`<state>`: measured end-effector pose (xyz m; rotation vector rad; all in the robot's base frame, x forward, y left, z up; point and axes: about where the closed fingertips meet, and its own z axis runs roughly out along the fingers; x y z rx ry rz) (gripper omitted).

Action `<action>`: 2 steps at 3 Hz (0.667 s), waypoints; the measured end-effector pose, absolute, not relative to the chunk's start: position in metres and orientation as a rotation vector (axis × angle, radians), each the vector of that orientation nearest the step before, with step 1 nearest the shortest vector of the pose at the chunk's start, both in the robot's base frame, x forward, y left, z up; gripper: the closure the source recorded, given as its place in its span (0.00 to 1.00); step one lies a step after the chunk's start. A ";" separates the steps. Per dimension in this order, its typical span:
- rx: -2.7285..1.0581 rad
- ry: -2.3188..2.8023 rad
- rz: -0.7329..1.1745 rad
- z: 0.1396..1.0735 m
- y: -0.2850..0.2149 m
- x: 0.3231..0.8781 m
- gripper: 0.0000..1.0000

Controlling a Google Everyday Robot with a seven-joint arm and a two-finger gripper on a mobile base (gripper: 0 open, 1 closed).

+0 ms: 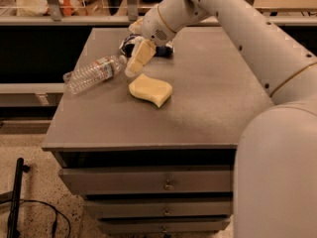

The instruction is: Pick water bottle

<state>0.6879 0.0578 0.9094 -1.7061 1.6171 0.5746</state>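
Note:
The water bottle (pixel 94 74) lies on its side at the left of the grey cabinet top (pixel 208 108), clear and ribbed, with a red-white-blue label band and its cap end pointing right. My gripper (pixel 133 66) hangs from the white arm just right of the bottle's cap end, above the table and close to it. The pale yellow sponge (pixel 150 89) lies just below and to the right of the gripper. The dark blue-white snack bag (pixel 130 44) sits behind the gripper, mostly hidden by the wrist.
The cabinet has drawers (pixel 148 182) below its front edge. A dark shelf and glass rail run behind the table. A black stand and cable (pixel 17 202) are on the speckled floor at the lower left. My white arm covers the right side.

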 end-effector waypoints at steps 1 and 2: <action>-1.813 1.523 0.776 0.891 0.108 0.693 0.00; -1.914 1.419 0.898 0.884 0.148 0.691 0.00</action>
